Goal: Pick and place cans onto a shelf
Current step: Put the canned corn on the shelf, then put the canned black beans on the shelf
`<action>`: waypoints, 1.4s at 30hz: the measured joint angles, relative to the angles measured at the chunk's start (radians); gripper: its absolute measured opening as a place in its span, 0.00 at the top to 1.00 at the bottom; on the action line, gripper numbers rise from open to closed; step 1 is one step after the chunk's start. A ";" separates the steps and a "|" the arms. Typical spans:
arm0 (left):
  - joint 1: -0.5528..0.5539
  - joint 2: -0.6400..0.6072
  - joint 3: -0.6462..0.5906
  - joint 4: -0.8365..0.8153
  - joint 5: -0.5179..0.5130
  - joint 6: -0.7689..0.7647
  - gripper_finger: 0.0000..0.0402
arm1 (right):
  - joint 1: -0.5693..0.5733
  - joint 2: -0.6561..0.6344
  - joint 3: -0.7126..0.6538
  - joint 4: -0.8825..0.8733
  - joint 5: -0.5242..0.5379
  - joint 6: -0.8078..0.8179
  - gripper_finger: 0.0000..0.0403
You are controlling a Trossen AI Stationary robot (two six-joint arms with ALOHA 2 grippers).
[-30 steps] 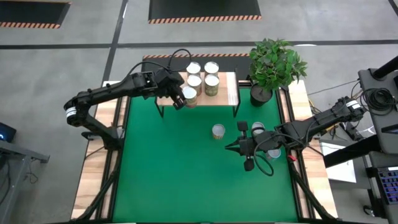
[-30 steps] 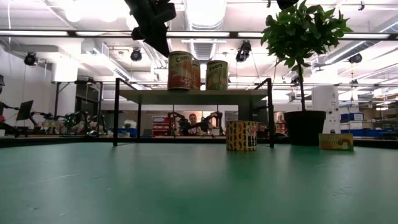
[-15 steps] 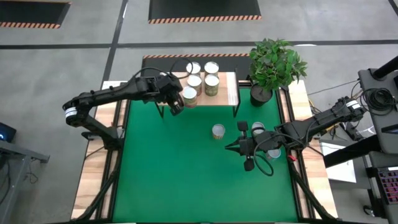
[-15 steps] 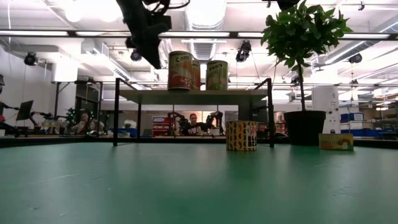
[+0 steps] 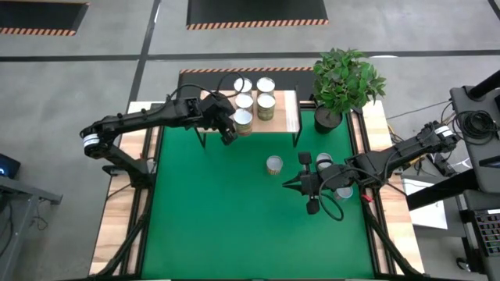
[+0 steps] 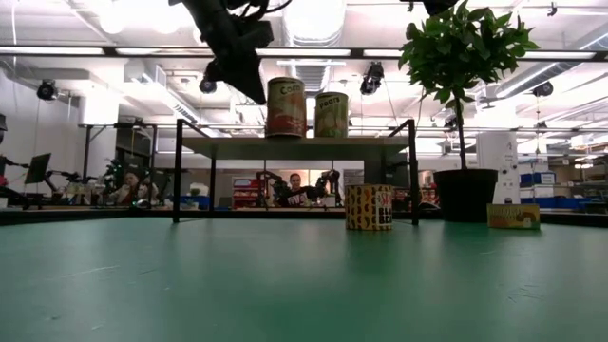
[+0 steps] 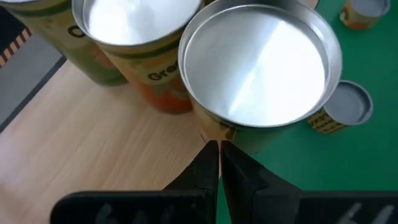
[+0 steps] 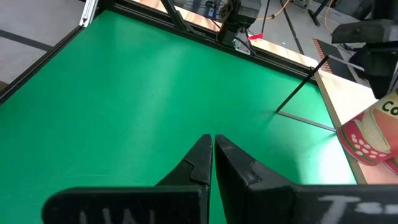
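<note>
The shelf [image 5: 288,109] stands at the table's far edge, with several cans upright on its wood top [image 7: 93,137]. The front can [image 5: 243,119], with a shiny lid [image 7: 261,68], stands at the shelf's near edge. My left gripper [image 5: 229,134] is shut, just left of this can. One patterned can [image 5: 274,165] stands on the green mat. Two more cans [image 5: 323,161] [image 5: 344,192] are beside my right arm. My right gripper [image 5: 287,186] hangs shut above the mat and holds nothing. My left gripper's shut fingertips [image 7: 215,148] meet the front can's side wall [image 7: 214,132], about halfway up its left flank. The fingers slant down from the table's left side. The can stands upright on the shelf top.
A potted plant [image 5: 344,82] stands at the shelf's right end. Thin black shelf legs [image 6: 177,180] reach down to the mat. Open green mat [image 5: 219,211] covers the near and left part of the table. Wood borders [image 5: 117,234] run along both sides.
My left gripper has sunk a little and gone toward the table's right against the front can, staying shut. The can has slid a short way along the shelf toward the right, still upright; in the low view it now stands in front of the can behind it.
</note>
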 joint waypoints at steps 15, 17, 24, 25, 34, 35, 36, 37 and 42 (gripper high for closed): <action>-0.011 0.001 0.000 0.049 -0.001 -0.020 1.00 | 0.000 0.000 0.000 0.000 0.000 0.001 0.98; -0.011 0.001 0.000 0.047 -0.002 -0.025 1.00 | 0.000 0.000 0.000 0.000 0.000 0.001 0.98; -0.022 0.000 0.000 -0.014 -0.004 -0.073 1.00 | 0.000 0.000 0.000 -0.001 -0.001 0.001 0.98; -0.031 0.000 0.000 -0.024 -0.006 -0.081 1.00 | 0.000 0.000 0.000 -0.001 -0.001 0.001 0.98; -0.265 -0.013 -0.036 -0.013 -0.150 -0.098 1.00 | 0.000 0.000 0.000 -0.011 -0.002 0.070 0.98; -0.301 -0.018 -0.047 0.003 -0.172 -0.096 1.00 | 0.000 0.001 0.000 -0.011 -0.001 0.092 0.98; -0.335 -0.024 -0.060 0.023 -0.184 -0.083 1.00 | 0.000 0.002 0.000 -0.011 -0.001 0.116 0.98; -0.373 -0.032 -0.075 0.043 -0.185 -0.060 1.00 | 0.000 0.003 0.000 -0.012 -0.002 0.145 0.98; -0.570 -0.077 -0.166 0.196 -0.185 0.135 1.00 | 0.000 0.030 0.001 -0.027 0.015 0.316 0.98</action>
